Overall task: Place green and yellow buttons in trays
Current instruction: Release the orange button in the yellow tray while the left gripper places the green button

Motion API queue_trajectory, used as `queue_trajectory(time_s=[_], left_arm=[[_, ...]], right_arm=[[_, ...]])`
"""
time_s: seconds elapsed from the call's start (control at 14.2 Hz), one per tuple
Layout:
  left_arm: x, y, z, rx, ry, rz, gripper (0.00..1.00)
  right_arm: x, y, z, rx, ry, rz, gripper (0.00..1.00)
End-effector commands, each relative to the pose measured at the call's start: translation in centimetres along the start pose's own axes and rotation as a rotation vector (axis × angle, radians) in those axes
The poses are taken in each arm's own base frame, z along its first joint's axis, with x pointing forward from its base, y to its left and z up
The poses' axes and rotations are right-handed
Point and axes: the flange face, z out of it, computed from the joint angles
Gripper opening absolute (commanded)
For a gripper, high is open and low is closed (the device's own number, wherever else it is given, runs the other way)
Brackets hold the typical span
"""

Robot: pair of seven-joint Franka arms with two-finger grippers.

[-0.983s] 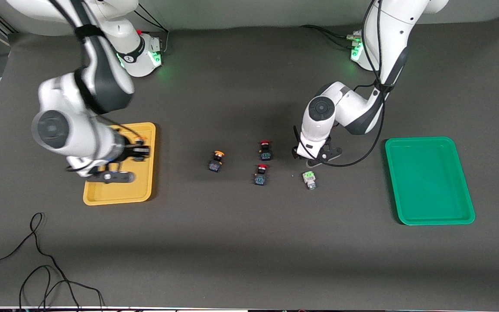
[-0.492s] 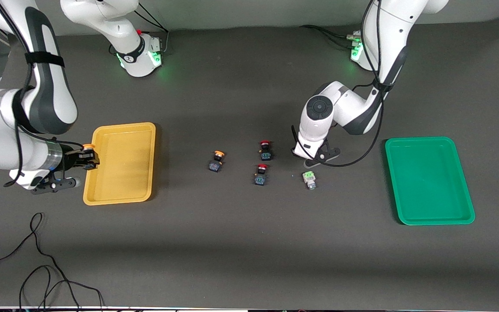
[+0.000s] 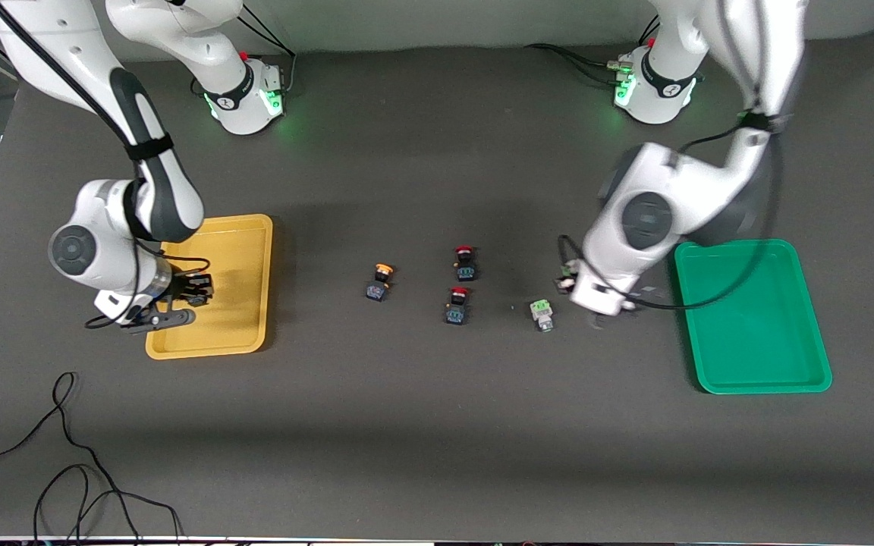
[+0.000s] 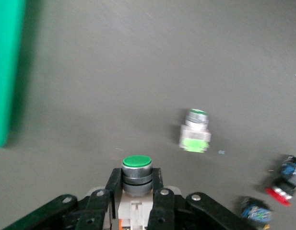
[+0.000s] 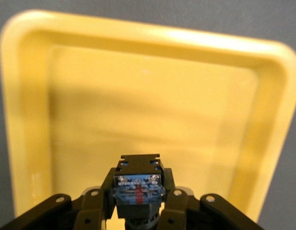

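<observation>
Already both grippers were closed on a button: the left gripper (image 3: 583,292) held a green button (image 4: 136,168) over the table, with the green tray (image 3: 756,383) just beside it toward that arm's end. The right gripper (image 3: 193,289) held a dark-bodied button (image 5: 138,188) over the yellow tray (image 3: 205,345). On the table lay one green button (image 3: 542,314), one yellow button (image 3: 380,281) and two red buttons (image 3: 465,263).

Yellow tray (image 3: 251,227) and green tray (image 3: 756,379) lie empty (buttons (image 3: 541,313) between them).
</observation>
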Motion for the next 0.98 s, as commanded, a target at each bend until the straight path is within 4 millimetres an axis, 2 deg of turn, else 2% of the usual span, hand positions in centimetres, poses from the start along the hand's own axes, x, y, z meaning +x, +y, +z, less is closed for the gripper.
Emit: queue_trajectory(time_s=[0.0, 0.21, 0.28, 0.35, 0.42, 0.56, 0.63, 0.77, 0.84, 0.91], left_arm=[[4.8, -9.3, -1.4, -0.01, -0.068, 0.094, 0.0], [10.0, -20.1, -0.4, -0.038, -0.068, 0.265, 0.0], [11.1, -22.4, 0.7, -0.029, -0.068, 0.303, 0.0], [11.8, -23.4, 2.4, 0.004, -0.061, 0.327, 0.0], [12.4, -23.6, 4.6, 0.024, -0.051, 0.35, 0.0], [13.2, -23.2, 9.3, 0.023, -0.031, 0.376, 0.0], [13.5, -23.0, 11.0, 0.021, -0.028, 0.382, 0.0], [13.8, -22.9, 12.7, 0.018, -0.031, 0.387, 0.0], [13.8, -22.9, 13.1, 0.027, -0.035, 0.399, 0.05], [13.9, -22.9, 13.0, 0.049, -0.038, 0.418, 0.51]], right_arm=[[0.0, 0.0, 1.2, -0.007, 0.018, -0.036, 0.0], [-0.2, 0.6, 1.7, -0.008, 0.008, -0.049, 0.0], [-0.2, 0.6, 1.9, -0.008, 0.004, -0.049, 0.01], [-0.2, 0.5, 1.8, -0.007, 0.002, -0.047, 0.66], [-0.2, 0.6, 1.4, -0.003, 0.004, -0.038, 1.0], [-0.2, 0.4, -0.3, 0.043, -0.006, -0.003, 1.0], [0.0, -0.1, -2.1, 0.093, -0.004, 0.029, 1.0], [0.8, -1.0, -6.2, 0.145, -0.018, 0.023, 1.0], [1.5, -1.6, -8.7, 0.16, -0.021, 0.018, 1.0], [2.3, -2.4, -11.0, 0.17, -0.037, 0.032, 1.0]])
